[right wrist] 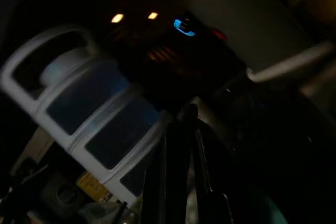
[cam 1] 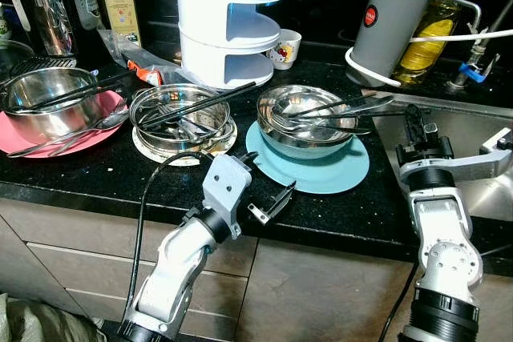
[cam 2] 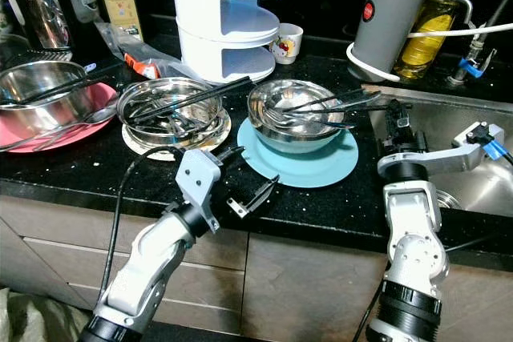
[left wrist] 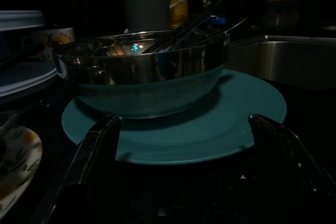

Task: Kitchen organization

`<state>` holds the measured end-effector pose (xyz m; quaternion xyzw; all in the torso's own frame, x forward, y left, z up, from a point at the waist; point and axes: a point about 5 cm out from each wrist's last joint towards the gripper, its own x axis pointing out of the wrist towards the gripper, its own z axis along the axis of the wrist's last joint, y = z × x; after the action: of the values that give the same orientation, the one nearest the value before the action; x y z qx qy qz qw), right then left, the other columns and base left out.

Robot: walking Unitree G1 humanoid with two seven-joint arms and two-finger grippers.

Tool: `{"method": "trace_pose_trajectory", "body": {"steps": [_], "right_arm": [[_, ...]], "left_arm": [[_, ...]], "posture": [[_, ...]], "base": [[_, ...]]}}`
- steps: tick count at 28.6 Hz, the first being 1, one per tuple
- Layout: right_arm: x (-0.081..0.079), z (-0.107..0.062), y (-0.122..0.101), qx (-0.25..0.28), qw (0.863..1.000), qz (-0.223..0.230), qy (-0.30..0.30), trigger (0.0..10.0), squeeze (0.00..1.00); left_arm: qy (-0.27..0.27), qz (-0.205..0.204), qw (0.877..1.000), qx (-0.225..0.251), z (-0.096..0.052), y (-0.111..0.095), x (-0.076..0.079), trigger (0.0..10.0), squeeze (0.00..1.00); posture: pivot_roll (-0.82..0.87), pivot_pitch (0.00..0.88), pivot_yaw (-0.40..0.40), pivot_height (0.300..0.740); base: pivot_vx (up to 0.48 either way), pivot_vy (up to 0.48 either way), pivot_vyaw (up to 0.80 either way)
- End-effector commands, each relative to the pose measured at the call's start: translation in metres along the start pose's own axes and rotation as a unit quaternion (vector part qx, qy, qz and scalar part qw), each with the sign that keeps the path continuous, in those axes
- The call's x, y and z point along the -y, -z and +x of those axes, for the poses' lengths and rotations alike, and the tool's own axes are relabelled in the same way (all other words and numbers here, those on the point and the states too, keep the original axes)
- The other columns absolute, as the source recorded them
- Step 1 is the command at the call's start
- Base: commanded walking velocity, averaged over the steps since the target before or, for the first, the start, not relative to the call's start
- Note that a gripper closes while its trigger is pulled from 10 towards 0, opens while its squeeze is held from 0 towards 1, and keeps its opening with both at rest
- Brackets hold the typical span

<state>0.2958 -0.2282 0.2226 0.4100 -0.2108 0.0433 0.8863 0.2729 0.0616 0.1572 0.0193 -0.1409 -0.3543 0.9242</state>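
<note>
Across the black speckled surface [cam 1: 96, 170] the biggest thing is the white tiered rack [cam 1: 228, 22], standing at twelve o'clock behind the dishes. At two o'clock stands a grey cylinder appliance [cam 1: 393, 26] with a white cord, a bottle of yellow oil [cam 1: 429, 34] just behind it. At three o'clock the steel sink [cam 1: 469, 158] drops away from the surface's edge.

At nine o'clock a pink plate [cam 1: 76, 138] carries a steel pot [cam 1: 44, 102] with a dark utensil laid across it. At the centre a steel bowl of cutlery [cam 1: 178, 114] sits on a patterned white plate [cam 1: 188, 150], black chopsticks [cam 1: 208, 102] slanting over its rim. Just beside it, toward three o'clock, a teal plate [cam 1: 329, 174] holds a steel bowl [cam 1: 309, 122] with spoons and forks resting inside. A small printed cup [cam 1: 286, 47] stands near the rack's base.

The left gripper [cam 1: 268, 186] hovers low over the surface at the teal plate's seven-o'clock edge, its jaws spread wide and holding nothing; the left wrist view looks between the fingers [left wrist: 97, 150] at the plate and bowl. The right gripper [cam 1: 415, 130] points upward at the sink's near-left corner, its jaws closed on a black chopstick.
</note>
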Motion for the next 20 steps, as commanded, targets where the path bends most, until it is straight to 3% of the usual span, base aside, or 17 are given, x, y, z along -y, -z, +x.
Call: {"method": "trace_pose_trajectory", "body": {"steps": [1,2,9,10,11,14,15,16,19,20], "right_arm": [[-0.016,0.004,-0.009,0.016,0.998,-0.03,-0.047,0.0,0.0],[-0.027,0.006,-0.015,0.019,0.995,-0.051,-0.08,0.0,0.0],[-0.051,0.011,-0.031,0.032,0.986,-0.084,-0.144,0.0,0.0],[-0.056,0.011,-0.036,0.039,0.984,-0.08,-0.157,0.3,0.0],[-0.062,0.011,-0.043,0.05,0.981,-0.066,-0.173,1.6,0.0],[-0.066,0.01,-0.048,0.063,0.979,-0.049,-0.187,1.6,0.0],[-0.069,0.011,-0.057,0.081,0.977,-0.041,-0.192,0.9,0.0],[-0.069,0.011,-0.057,0.081,0.977,-0.041,-0.192,0.9,0.0],[-0.066,0.014,-0.072,0.108,0.977,-0.078,-0.166,0.6,0.0],[-0.061,0.017,-0.077,0.116,0.977,-0.112,-0.137,3.8,0.0]], "left_arm": [[-0.002,-0.008,1.0,-0.008,0.0,0.004,0.001,10.0,0.0],[-0.002,-0.008,1.0,-0.007,0.0,0.004,0.001,10.0,0.0],[-0.002,-0.009,1.0,-0.006,0.002,0.004,0.001,10.0,0.0],[-0.003,-0.009,1.0,-0.006,0.002,0.004,0.001,10.0,0.0],[-0.004,-0.009,1.0,-0.005,0.002,0.004,0.001,10.0,0.0],[-0.003,-0.01,1.0,-0.006,0.002,0.004,0.001,10.0,0.0],[-0.002,-0.01,1.0,-0.006,0.002,0.005,0.001,10.0,0.0],[-0.002,-0.01,1.0,-0.006,0.002,0.005,0.001,10.0,0.0],[-0.002,-0.011,1.0,-0.006,0.002,0.004,0.002,10.0,0.0],[-0.001,-0.011,1.0,-0.005,0.002,0.004,0.002,10.0,0.0]], "posture": [[0.08,0.0,-0.099,0.74],[0.08,0.0,-0.099,0.74],[0.07,0.0,-0.1,0.74],[0.07,0.0,-0.099,0.74],[0.07,0.0,-0.099,0.74],[0.07,0.0,-0.099,0.74],[0.07,0.0,-0.099,0.74],[0.07,0.0,-0.099,0.74],[0.07,0.0,-0.096,0.74],[0.07,0.0,-0.096,0.74]], "base": [[0.0,0.0,0.0],[0.0,0.0,0.0],[0.0,0.0,0.0],[0.0,0.0,0.0],[0.0,0.0,0.0],[0.0,0.0,0.0],[0.0,0.0,0.0],[0.0,0.0,0.0],[0.0,0.0,0.0],[0.0,0.0,0.0]]}}
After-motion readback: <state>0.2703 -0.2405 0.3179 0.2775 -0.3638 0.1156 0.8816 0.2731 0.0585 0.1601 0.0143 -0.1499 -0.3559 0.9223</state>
